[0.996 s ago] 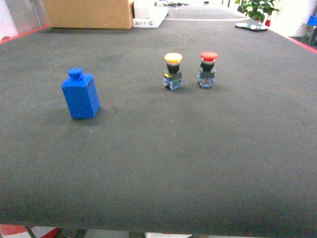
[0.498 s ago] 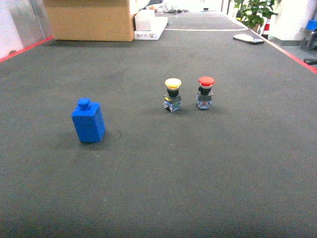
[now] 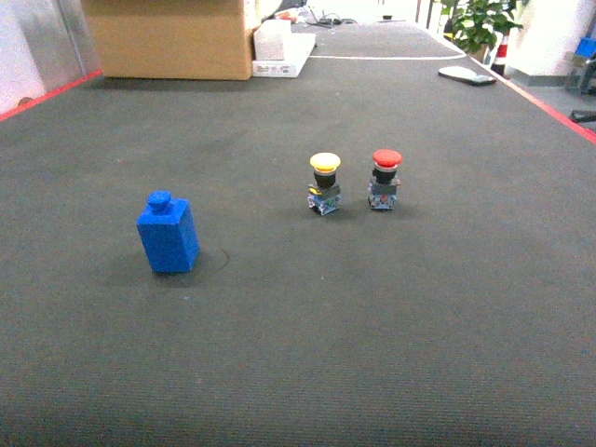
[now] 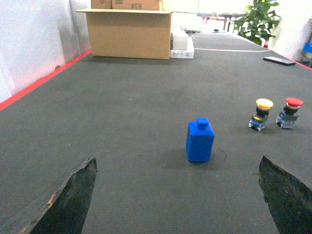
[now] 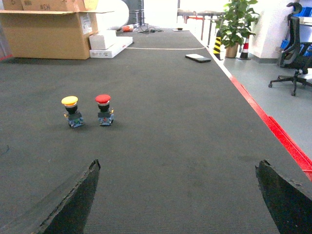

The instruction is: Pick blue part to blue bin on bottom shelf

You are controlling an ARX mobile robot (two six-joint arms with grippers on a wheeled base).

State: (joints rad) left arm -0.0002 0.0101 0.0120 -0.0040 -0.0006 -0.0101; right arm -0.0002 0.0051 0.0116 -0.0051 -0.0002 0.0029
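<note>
The blue part [image 3: 169,234] stands upright on the dark mat at the left of the head view, knob on top. In the left wrist view the blue part [image 4: 200,140] stands well ahead of my left gripper [image 4: 178,165], a little right of its middle. That gripper is open with nothing between its fingers [image 4: 73,195]. My right gripper [image 5: 178,168] is open too, over bare mat, with the blue part out of its view. Neither gripper shows in the head view. The blue bin and the bottom shelf are out of view.
A yellow-capped button [image 3: 324,183] and a red-capped button [image 3: 384,180] stand side by side right of the blue part. A cardboard box [image 3: 168,37] and a white box [image 3: 279,42] sit at the far edge. Red tape [image 5: 273,126] marks the mat's right border.
The head view has tilted up and drawn back: the blue part and both buttons sit lower and smaller in the frame, and the table's front edge has left the view.
</note>
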